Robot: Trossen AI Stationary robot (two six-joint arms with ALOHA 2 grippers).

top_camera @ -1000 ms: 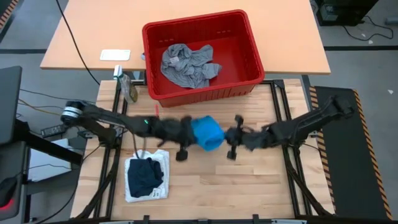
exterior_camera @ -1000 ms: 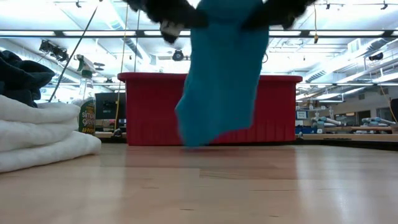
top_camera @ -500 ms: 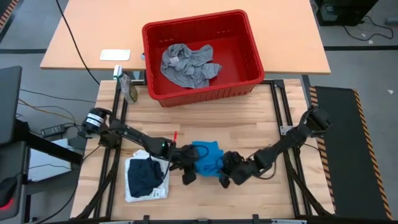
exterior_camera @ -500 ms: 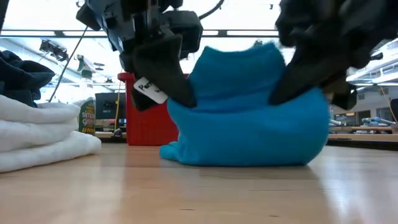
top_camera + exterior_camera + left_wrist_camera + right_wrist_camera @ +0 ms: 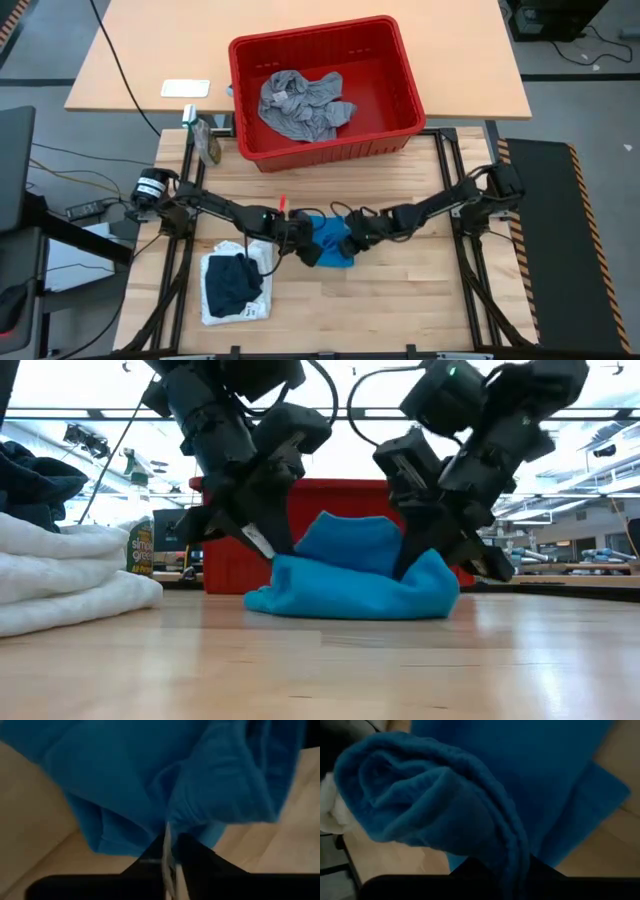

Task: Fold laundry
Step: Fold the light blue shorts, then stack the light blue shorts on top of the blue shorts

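Note:
A bright blue garment (image 5: 329, 241) lies in a crumpled heap (image 5: 350, 585) on the wooden table, with both grippers on it. My left gripper (image 5: 302, 245) is at its left end (image 5: 272, 545) and my right gripper (image 5: 354, 237) at its right end (image 5: 418, 560). Each is shut on the cloth. A heather grey garment (image 5: 300, 104) lies in the red basket (image 5: 405, 70). A dark navy garment (image 5: 232, 280) rests on a folded white one (image 5: 215, 305) near the table's left front; this stack (image 5: 60, 575) also shows in the low view. My left gripper pinches a bunched edge of the blue garment (image 5: 172, 822) at its left end, between the two fingers (image 5: 195, 857). It slants down from above and from the left. The cloth's bulk rests slack on the table. My right gripper pinches a thick rolled fold of the blue garment (image 5: 512, 845) at its right end, several layers. The fingers (image 5: 470, 870) slant down from above and from the right. The garment lies slack on the table below them.
The red basket stands at the table's far edge, behind the grippers. A spray bottle (image 5: 207, 140) stands far left, beside a white card (image 5: 186, 88). The folded stack sits just left of my left gripper. Bare wood lies toward the near edge and the right.
Both grippers have come down from high above the table, swung toward the near edge, then drawn back toward the far edge. The blue garment, which hung stretched between them, has landed on the table and collapsed into a low folded heap. Both grippers have stayed shut on it.

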